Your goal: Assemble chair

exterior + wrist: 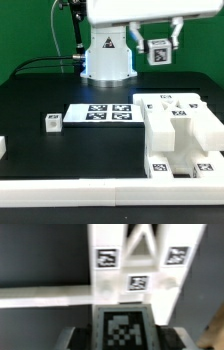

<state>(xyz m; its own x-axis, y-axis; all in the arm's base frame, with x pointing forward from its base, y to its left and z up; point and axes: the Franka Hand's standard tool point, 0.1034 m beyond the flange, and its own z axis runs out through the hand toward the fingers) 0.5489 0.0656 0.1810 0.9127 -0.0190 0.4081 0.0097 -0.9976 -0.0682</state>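
While hanging above the blocky white plastic chair frame (181, 128) at the exterior view's right, the two-finger gripper (158, 47) is clamping a small white tagged cube (157, 53).

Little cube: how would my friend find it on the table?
Look at the black table. On the exterior view's left of the marker board sits the little cube. Unlike the big chair pieces, it is tiny and stands apart.

Exterior light: bright and even, the black counter (40, 95) matte and dark
Shadows: soft, faint beside the white chair frame (180, 125)
Arm base (108, 58): bluish glow
Wrist view: soft blur, tags beyond the nearest block (125, 325) smeared, white bars (105, 283) washed out
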